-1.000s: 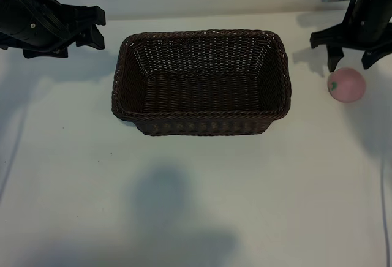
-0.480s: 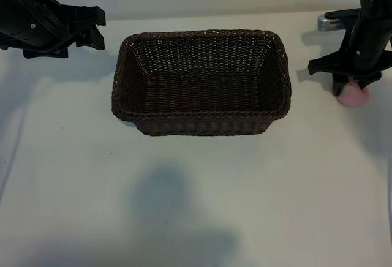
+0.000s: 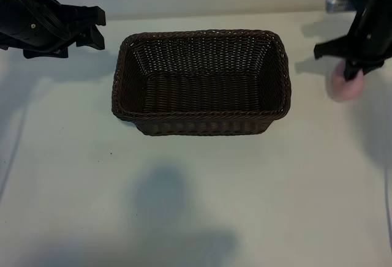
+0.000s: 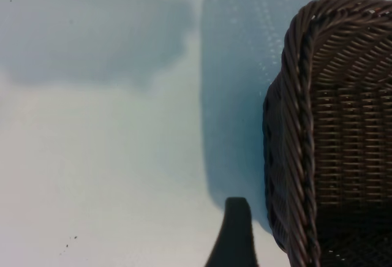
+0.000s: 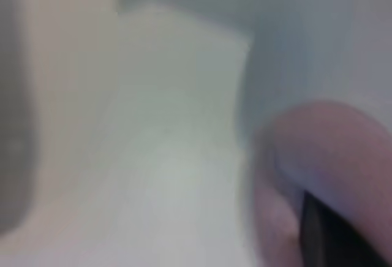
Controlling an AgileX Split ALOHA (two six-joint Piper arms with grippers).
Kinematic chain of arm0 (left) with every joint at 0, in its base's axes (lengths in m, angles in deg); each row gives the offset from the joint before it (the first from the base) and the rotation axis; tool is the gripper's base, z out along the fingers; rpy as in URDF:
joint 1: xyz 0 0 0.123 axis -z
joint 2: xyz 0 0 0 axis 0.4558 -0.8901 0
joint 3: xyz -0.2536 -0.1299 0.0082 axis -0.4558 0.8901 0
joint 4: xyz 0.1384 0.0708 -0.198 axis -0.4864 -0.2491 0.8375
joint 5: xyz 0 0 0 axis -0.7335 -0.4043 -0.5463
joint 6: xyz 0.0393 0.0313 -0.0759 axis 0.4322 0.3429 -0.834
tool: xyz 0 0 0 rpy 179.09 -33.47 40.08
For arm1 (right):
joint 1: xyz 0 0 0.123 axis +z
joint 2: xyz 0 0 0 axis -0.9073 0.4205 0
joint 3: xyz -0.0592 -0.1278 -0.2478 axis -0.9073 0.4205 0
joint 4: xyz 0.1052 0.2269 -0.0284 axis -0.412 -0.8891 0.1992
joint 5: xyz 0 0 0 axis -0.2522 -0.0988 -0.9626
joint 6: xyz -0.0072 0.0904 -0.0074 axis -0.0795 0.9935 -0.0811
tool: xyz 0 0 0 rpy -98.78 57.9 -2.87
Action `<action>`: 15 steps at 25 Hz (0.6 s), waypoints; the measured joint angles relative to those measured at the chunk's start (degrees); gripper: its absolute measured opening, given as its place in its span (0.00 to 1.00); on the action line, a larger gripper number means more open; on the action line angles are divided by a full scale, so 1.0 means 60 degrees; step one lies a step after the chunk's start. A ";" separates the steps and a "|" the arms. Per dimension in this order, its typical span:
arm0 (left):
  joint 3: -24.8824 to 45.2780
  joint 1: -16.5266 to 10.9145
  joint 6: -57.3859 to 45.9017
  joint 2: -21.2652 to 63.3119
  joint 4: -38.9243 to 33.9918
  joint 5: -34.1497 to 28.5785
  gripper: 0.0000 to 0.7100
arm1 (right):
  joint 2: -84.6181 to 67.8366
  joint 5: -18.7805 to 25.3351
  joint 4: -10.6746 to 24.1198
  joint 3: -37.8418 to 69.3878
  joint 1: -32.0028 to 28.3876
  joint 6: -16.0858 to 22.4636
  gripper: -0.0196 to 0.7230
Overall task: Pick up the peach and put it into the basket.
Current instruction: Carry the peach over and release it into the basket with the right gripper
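Since the earlier frame, the right tool (image 3: pixel 353 75) has been closed onto the peach (image 3: pixel 344 87) and drawn slightly up and back at the right edge of the tabletop (image 3: pixel 196 187). At the far left, the left tool (image 3: pixel 92 27) is held parked with its fingers spread, just beside the basket's corner. The basket (image 3: pixel 200 117) is seen mid-tabletop, with the pinched peach well to its right.
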 joint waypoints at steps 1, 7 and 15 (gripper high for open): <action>0.0000 0.0000 0.0000 0.0000 0.0000 0.0000 0.83 | -0.0380 0.0060 -0.0033 0.0000 0.0000 0.0000 0.10; 0.0000 0.0000 0.0000 0.0000 0.0000 0.0000 0.83 | -0.2186 0.0131 -0.0143 0.0000 0.0000 -0.0009 0.10; 0.0000 0.0000 0.0000 0.0000 0.0009 0.0000 0.83 | -0.2544 -0.0040 -0.0704 -0.0104 0.1283 -0.0260 0.10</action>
